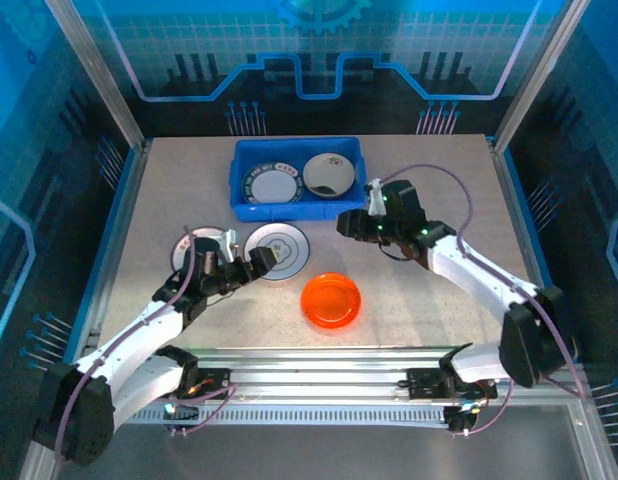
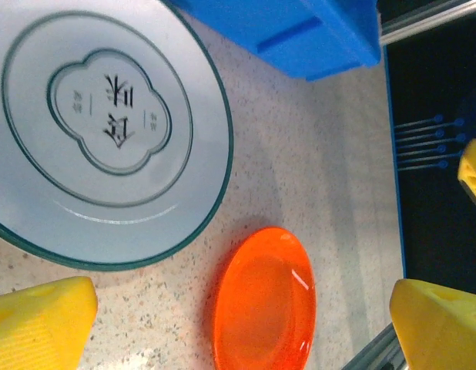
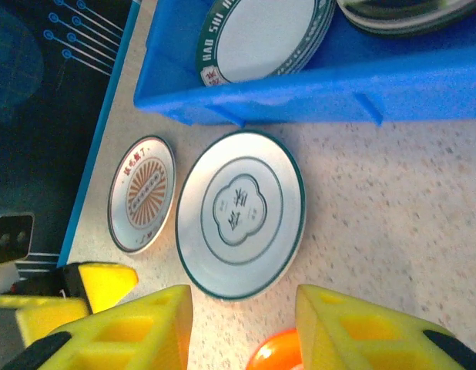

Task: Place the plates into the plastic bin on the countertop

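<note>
Top external view has the green-rimmed white plate (image 1: 279, 247) at the middle of the bench (image 1: 419, 290), just before the blue bin (image 1: 294, 143), its near-left rim beside the wide-open left gripper (image 1: 259, 263), while the right gripper (image 1: 345, 227) hangs parted and empty to its right.

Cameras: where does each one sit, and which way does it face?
Top external: high at the near side, looking down on the bin, left gripper and right gripper.
Left wrist: low over the counter, facing the green-rimmed plate and orange plate; yellow fingers show.
Right wrist: facing bin and that plate; yellow fingers show.
Wrist views share the green-rimmed plate.
</note>
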